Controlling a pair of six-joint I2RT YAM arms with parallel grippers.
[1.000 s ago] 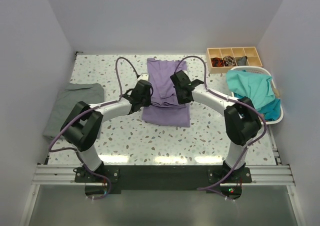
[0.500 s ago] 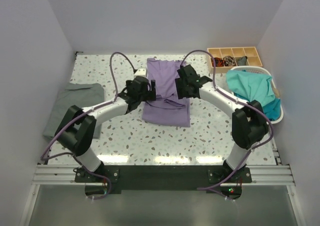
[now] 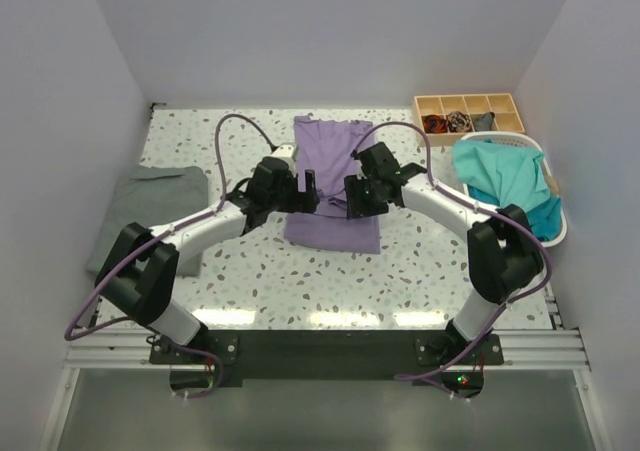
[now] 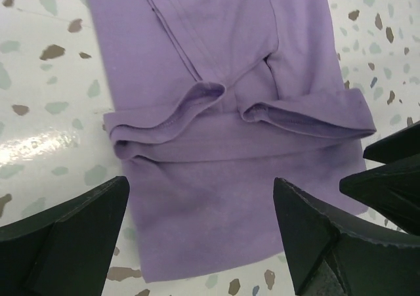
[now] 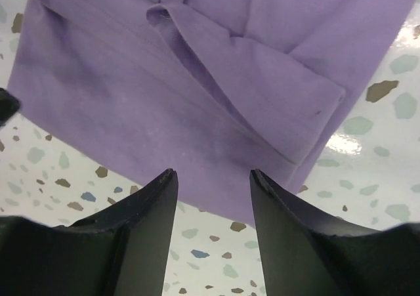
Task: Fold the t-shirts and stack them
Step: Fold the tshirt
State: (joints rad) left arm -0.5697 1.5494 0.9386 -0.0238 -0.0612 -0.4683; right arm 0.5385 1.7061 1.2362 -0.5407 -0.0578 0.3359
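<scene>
The lavender t-shirt [image 3: 332, 149] lies flat on the table's middle, long side running away from me, with sleeve folds bunched across it [image 4: 216, 60] [image 5: 197, 79]. My left gripper [image 3: 310, 193] [image 4: 200, 181] hovers open over the shirt's near left part, nothing between its fingers. Facing it from the right, my right gripper [image 3: 352, 196] [image 5: 213, 171] is open over the near right edge, also holding nothing. A folded grey t-shirt [image 3: 150, 206] lies at the table's left. Teal t-shirts [image 3: 505, 176] are heaped in the basket.
A white plastic basket [image 3: 556, 233] stands at the right edge. The wooden compartment tray [image 3: 468, 104] with small items sits at the back right. The speckled tabletop [image 3: 300, 281] is bounded by walls on three sides. The two grippers are close together.
Both grippers went from shut to open and let go of the lavender t-shirt, which now lies with its folds down. The right one then moved slightly toward the shirt's near end.
</scene>
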